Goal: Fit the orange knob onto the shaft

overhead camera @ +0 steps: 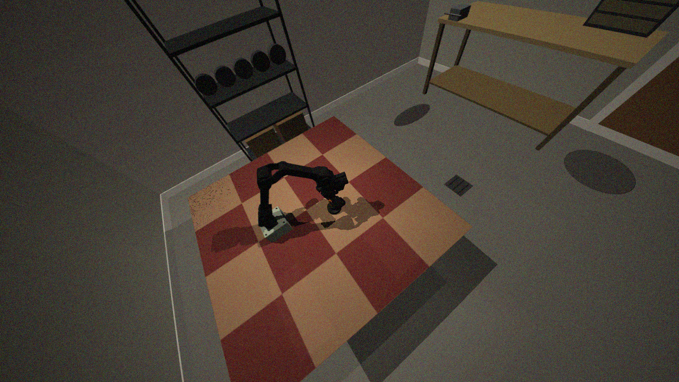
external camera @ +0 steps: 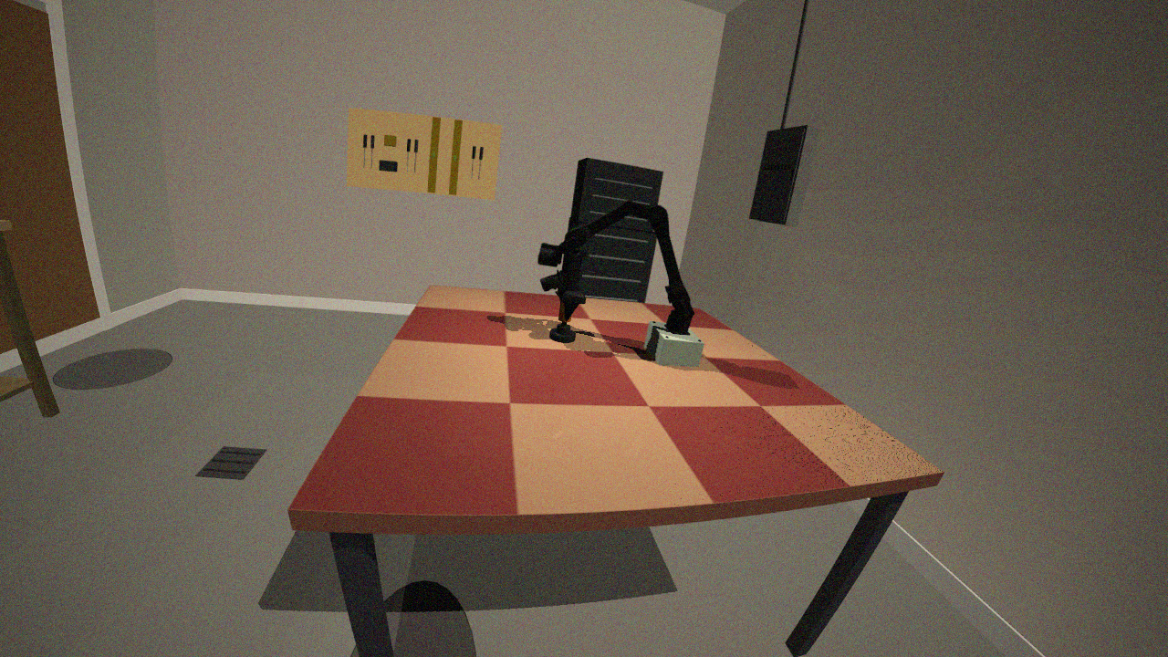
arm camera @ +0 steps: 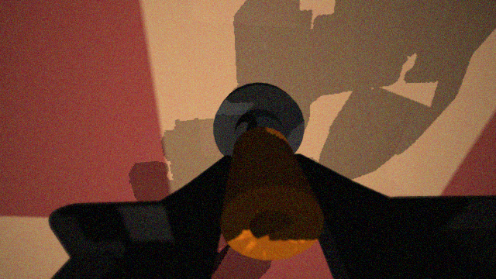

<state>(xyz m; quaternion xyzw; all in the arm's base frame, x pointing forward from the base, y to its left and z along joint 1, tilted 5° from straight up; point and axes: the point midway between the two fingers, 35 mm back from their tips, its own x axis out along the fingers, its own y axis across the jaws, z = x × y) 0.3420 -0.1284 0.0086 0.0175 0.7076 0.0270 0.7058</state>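
Observation:
My gripper [overhead camera: 334, 201] [external camera: 564, 313] [arm camera: 262, 160] is shut on the orange knob [arm camera: 272, 194], which looks mostly dark brown in shadow with a bright orange edge on its near end. The round pedestal [overhead camera: 333, 210] [external camera: 562, 336] [arm camera: 259, 93] is dark and stands on the table. The knob is upright over the pedestal, very close above its centre. In the wrist view the knob's far end covers the pedestal's lower middle and hides the shaft. Whether the knob touches the shaft, I cannot tell. The flat sides are not visible.
The checkered table [overhead camera: 327, 285] [external camera: 588, 441] carries the arm's pale base block [overhead camera: 277, 229] [external camera: 678, 351]. The arm's shadow falls around the pedestal. A dark shelf rack [overhead camera: 266, 108] and a wooden workbench [overhead camera: 536, 35] stand away from the table.

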